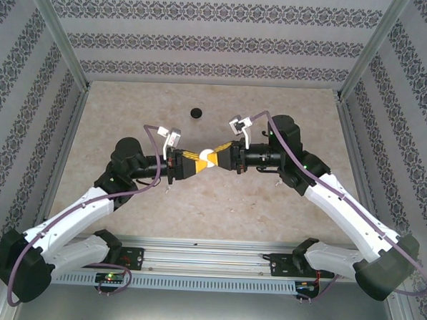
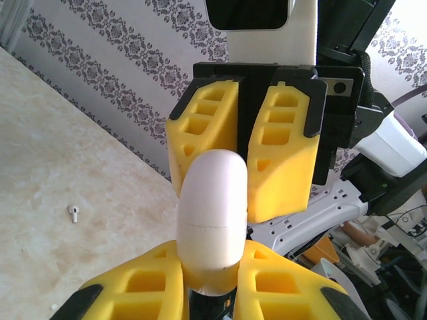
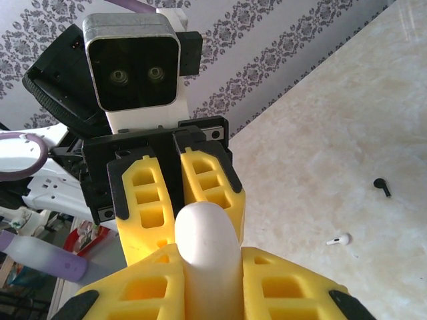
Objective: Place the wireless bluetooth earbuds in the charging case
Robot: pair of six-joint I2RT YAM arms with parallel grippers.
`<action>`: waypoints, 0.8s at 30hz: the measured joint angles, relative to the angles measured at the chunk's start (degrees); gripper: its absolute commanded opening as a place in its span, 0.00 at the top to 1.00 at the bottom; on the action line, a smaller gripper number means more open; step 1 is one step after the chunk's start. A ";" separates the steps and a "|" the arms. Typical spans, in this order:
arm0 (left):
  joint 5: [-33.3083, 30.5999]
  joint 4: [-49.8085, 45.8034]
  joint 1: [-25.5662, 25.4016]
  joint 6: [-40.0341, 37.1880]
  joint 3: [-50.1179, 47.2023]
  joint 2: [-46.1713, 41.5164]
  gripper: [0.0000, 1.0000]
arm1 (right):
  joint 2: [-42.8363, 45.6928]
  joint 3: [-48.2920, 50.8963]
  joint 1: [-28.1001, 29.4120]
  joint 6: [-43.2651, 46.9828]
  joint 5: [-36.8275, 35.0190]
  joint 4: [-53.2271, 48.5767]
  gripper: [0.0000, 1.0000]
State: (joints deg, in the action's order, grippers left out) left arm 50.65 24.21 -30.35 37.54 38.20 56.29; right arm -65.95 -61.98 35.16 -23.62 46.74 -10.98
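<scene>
Case point(image 2: 213, 213): white, smooth, pill-shaped, with a thin seam across it. It is held in the air over the middle of the bench point(image 1: 268, 206), between the two grippers.
Left gripper point(image 2: 210, 283): yellow and ribbed, clamped on one end of the case.
Right gripper point(image 3: 207, 283): yellow and ribbed, clamped on the other end, facing the left gripper head-on.
White earbud point(image 3: 339, 240): tiny, with a short stem, lying on the bench well apart from the case.
Black earbud point(image 3: 381, 187): tiny and stemmed, lying on the bench near the white earbud.
Black disc point(image 1: 196, 113): round, lying alone on the far part of the bench.
Writing: a label point(image 2: 411, 225) at the right edge of the left wrist view, too blurred to read.
Bench: beige with a marbled pattern; a metal rail point(image 1: 208, 264) runs along its near edge.
Room: walls point(image 1: 220, 42) papered in pale stripes with dark damask ornament, and grey metal posts at the corners.
</scene>
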 measured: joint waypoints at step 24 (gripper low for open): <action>-7.89 -9.05 -0.02 -16.22 -5.42 -10.69 1.00 | -5.35 -0.98 -1.31 -4.24 0.59 -2.36 0.47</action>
State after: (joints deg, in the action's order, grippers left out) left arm 42.76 15.16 -30.37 21.32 32.77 45.60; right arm -71.31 -62.96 33.85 -27.86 47.33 -13.34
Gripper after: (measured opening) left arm 0.151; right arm 0.494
